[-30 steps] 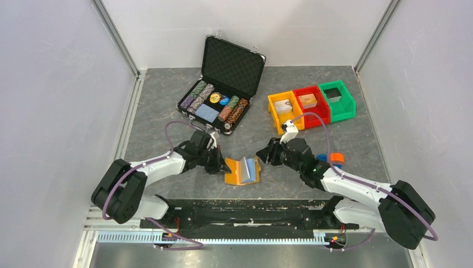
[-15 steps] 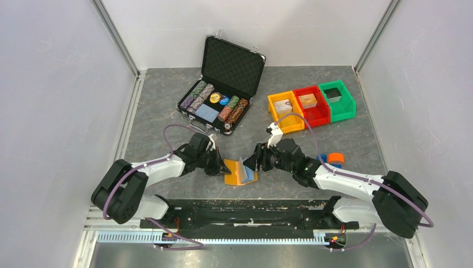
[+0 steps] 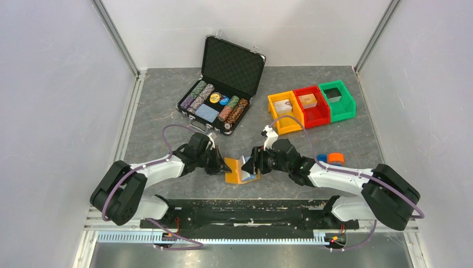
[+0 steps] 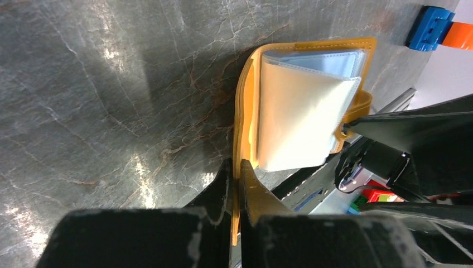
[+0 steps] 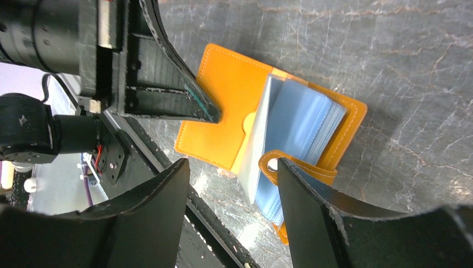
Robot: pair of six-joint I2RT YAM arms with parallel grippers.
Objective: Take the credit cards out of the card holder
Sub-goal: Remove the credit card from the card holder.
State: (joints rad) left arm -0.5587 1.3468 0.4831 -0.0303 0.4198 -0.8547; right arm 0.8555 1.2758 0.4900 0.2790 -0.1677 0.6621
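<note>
Grey table [image 3: 167, 100]: card holder [image 3: 234, 177] open, spine near-far; L fingers [image 4: 220, 192] clamp it, R fingers [image 5: 156, 201] spread.

Orange card holder [image 5: 234, 95] lies open; blue plastic sleeves [image 5: 304, 120] upright inside.

Bright, even light, with soft glare patches on the table [image 4: 83, 111].

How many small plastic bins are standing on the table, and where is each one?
3, side by side in one row at the far right in the top view: the orange bin on the left, the red bin in the middle, the green bin on the right. None appears hidden.
</note>
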